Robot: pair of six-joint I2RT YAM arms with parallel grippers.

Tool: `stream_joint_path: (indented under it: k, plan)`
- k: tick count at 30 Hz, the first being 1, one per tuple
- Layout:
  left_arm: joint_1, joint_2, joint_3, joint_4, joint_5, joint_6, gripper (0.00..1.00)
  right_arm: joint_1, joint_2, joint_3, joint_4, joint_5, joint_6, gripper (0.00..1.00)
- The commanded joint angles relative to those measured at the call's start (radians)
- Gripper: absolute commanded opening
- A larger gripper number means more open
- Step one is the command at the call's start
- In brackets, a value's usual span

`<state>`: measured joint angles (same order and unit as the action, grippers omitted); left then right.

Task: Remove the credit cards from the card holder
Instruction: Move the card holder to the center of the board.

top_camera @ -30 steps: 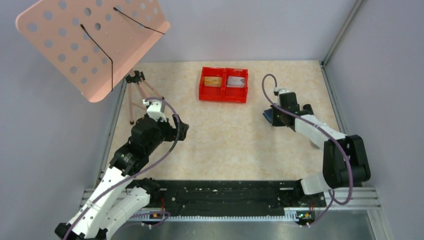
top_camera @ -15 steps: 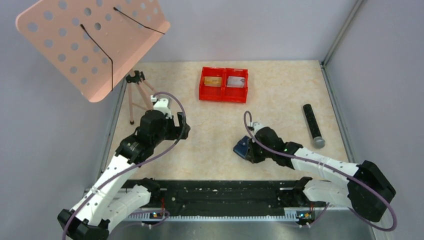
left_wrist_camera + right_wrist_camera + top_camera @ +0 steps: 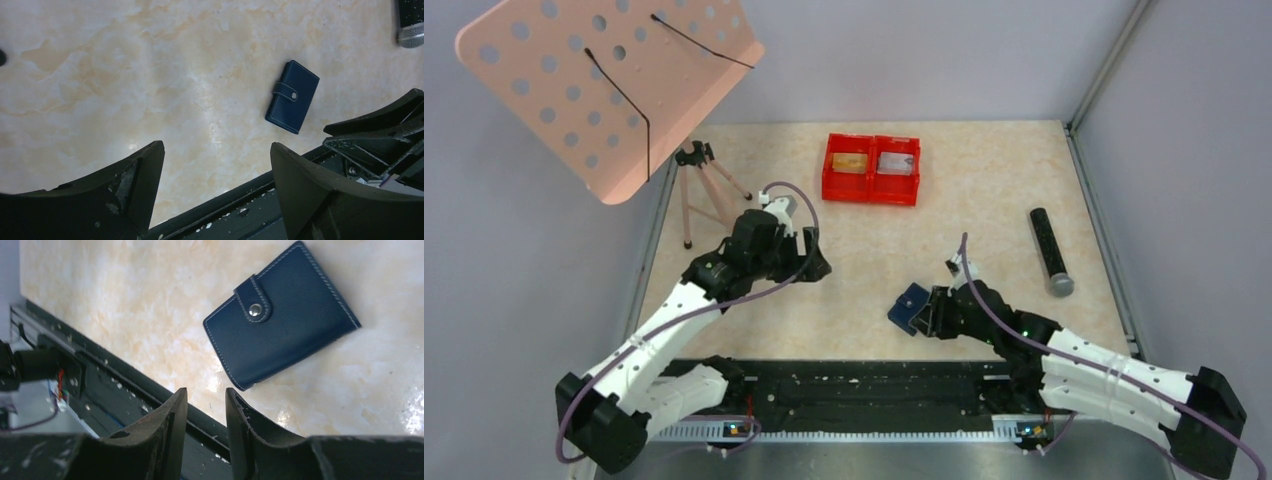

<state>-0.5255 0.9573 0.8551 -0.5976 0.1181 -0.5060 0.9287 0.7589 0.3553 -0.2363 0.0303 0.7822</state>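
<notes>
Right wrist view: card holder (image 3: 282,342) closed and lying free, both pincers empty

1. Card holder. I see it flat on the table (image 3: 874,250), folded closed, dark navy with pale stitching. Its closure tab (image 3: 255,299) is pressed down over the front face and fastened by a metal stud (image 3: 255,309). With it closed, I cannot tell whether anything is inside. From overhead it sits toward the near edge, right of centre.

2. Right gripper (image 3: 205,392). The fingers stand a narrow gap apart with nothing between them. The tips are just beside the holder's near edge but apart from it; no contact is visible. Overhead, this arm reaches in low from the right with its gripper next to the holder.

3. Left gripper (image 3: 216,147). The jaws are spread wide and empty, above bare table. The holder shows in its camera, off to the right and well apart from the fingers.

4. Cards. A gold-tan card (image 3: 850,163) lies in the left compartment of the red tray (image 3: 869,197), and a silver-grey card (image 3: 896,163) lies in the right one. The tray is at the far side of the table, well apart from the holder.

5. Surroundings. A black cylinder (image 3: 1049,250) with a grey end lies on the table's right side. A pink perforated panel (image 3: 609,85) on a tripod (image 3: 699,185) stands at the far left.
</notes>
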Motion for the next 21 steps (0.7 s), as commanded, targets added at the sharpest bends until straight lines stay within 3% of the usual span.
stream_joint_path:
  k: [1, 8, 17, 21]
  plan:
    - [-0.048, 0.087, 0.026, 0.127, 0.072, -0.067, 0.82, 0.009, -0.08, -0.053, 0.02, 0.187, 0.203, 0.35]
    - [-0.182, 0.287, 0.027, 0.283, 0.098, -0.11, 0.76, 0.008, -0.155, -0.121, -0.029, 0.313, 0.362, 0.39]
    - [-0.282, 0.661, 0.156, 0.424, 0.226, -0.121, 0.64, 0.008, -0.217, -0.161, 0.002, 0.265, 0.363, 0.5]
    - [-0.299, 0.74, 0.171, 0.458, 0.258, -0.128, 0.58, 0.008, -0.248, -0.181, 0.003, 0.263, 0.383, 0.53]
